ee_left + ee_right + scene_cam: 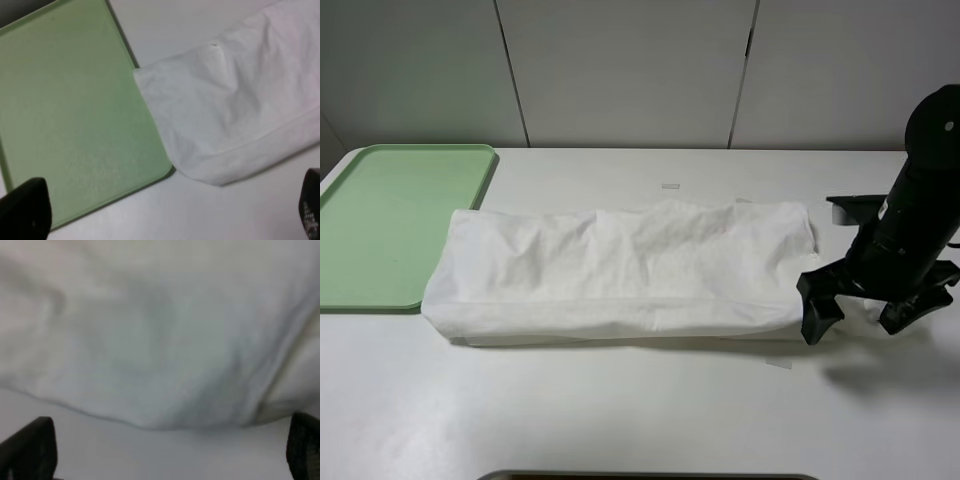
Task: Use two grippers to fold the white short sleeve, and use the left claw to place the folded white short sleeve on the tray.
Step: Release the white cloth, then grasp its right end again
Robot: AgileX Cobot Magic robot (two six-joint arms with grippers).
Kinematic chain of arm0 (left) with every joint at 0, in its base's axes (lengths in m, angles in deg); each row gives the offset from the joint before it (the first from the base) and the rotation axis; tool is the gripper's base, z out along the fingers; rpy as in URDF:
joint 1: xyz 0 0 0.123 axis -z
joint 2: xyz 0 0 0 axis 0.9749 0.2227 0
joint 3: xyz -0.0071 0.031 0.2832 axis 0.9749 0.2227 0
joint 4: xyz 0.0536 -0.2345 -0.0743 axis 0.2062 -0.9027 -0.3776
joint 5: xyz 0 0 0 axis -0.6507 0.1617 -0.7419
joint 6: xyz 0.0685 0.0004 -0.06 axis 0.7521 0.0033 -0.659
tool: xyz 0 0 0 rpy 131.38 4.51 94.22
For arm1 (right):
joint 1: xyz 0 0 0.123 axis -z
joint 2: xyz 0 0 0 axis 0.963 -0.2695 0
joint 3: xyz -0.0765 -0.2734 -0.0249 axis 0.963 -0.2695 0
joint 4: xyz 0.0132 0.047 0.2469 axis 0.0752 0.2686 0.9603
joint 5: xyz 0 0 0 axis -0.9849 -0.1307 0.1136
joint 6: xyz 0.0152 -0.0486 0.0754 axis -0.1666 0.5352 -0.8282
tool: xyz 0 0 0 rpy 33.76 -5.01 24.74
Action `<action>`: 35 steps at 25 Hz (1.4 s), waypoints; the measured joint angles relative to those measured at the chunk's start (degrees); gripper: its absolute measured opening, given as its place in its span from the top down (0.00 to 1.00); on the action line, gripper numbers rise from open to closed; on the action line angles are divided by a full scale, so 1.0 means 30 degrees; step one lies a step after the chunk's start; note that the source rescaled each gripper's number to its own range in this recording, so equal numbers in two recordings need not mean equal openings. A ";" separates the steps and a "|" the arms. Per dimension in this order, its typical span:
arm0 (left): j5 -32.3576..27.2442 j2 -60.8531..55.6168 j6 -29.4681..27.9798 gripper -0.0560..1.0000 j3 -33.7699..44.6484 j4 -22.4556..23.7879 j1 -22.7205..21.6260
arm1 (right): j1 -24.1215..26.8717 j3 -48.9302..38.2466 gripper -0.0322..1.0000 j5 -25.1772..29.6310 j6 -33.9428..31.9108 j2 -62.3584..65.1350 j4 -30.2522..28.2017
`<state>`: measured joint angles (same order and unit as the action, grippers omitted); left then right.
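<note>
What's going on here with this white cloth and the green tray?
A two-armed robot is folding a white short sleeve on the table. The shirt lies folded into a long band, its left end right by the light-green tray, not yet on it. The right gripper sits open at the band's right end, gripping nothing. The left gripper, seen only in its wrist view, hangs open above the band's left end and the tray's edge.

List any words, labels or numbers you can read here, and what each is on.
None can be read. The white short sleeve shows no print or label as it lies folded; the tray is plain green; the tape strip on the table is blank.
</note>
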<state>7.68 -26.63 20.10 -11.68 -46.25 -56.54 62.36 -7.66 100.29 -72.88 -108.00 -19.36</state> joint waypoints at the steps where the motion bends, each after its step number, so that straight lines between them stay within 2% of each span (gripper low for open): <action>1: -0.0052 -0.0018 -0.0017 0.01 0.0000 0.0031 0.0000 | 0.0000 -0.0948 0.00 -0.0411 0.0226 0.0000 0.0154; 6: -0.0446 -0.0079 -0.0057 0.01 0.0000 0.0074 0.0000 | 0.0000 -0.1538 0.00 -0.0661 0.0724 0.0274 0.0381; 14: -0.0529 -0.0079 -0.0084 0.01 0.0000 0.0111 0.0000 | 0.0000 -0.1504 0.00 -0.0682 0.0783 0.4101 0.0411; 18: -0.0529 -0.0079 -0.0254 0.01 0.0000 0.0111 0.0000 | 0.0000 -0.1112 0.00 -0.0799 0.0783 0.4329 0.0092; 26: -0.0667 -0.0079 -0.0689 0.02 0.0000 0.0111 0.0000 | 0.0000 0.0269 0.00 -0.2368 0.0783 0.0739 -0.1175; 35: -0.1758 -0.0496 -0.0705 0.02 0.0000 0.0111 0.0000 | 0.0000 -0.0228 0.00 -0.2234 0.0783 -0.1068 -0.1406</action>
<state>2.40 -28.11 17.98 -11.68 -45.92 -56.54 62.36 -8.35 93.59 -70.53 -111.21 -23.58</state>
